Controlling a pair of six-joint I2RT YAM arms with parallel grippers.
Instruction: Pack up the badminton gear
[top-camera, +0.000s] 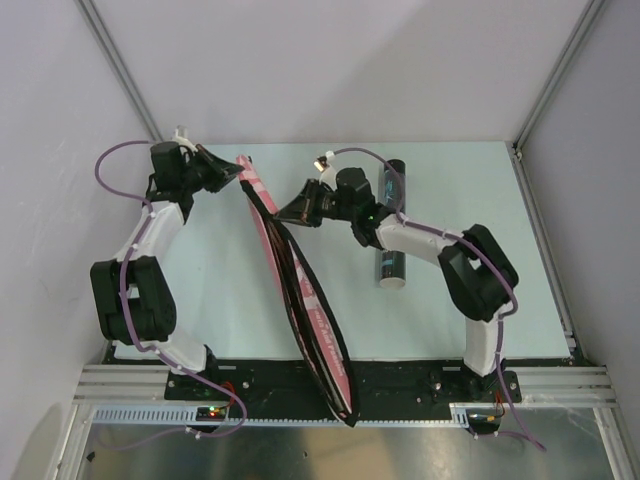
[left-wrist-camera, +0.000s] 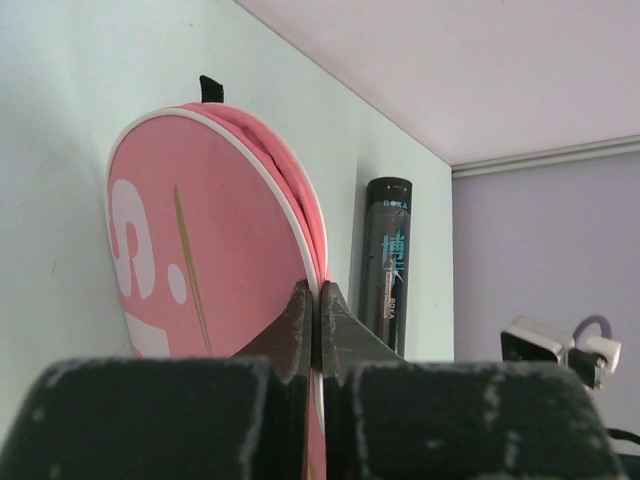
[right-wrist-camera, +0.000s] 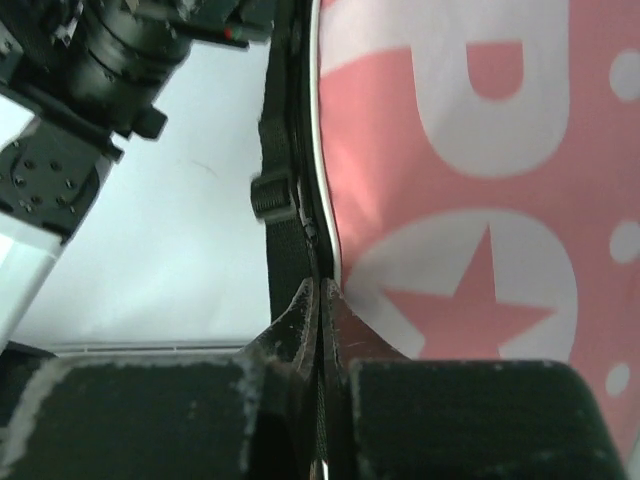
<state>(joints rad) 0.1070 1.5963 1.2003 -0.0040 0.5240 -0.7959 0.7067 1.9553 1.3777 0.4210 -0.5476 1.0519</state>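
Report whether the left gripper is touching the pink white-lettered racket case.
Touching. The left wrist view shows the left gripper shut on the white-piped edge of the pink white-lettered racket case.

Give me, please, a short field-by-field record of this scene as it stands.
racket case: pink, turned on its edge, running from the far left of the table towards its near edge
left gripper: shut on the racket case's white-piped rim at its far end
right gripper: shut on the racket case's edge, beside the black strap
black tube: lying on the table, partly under the right arm, apart from the racket case
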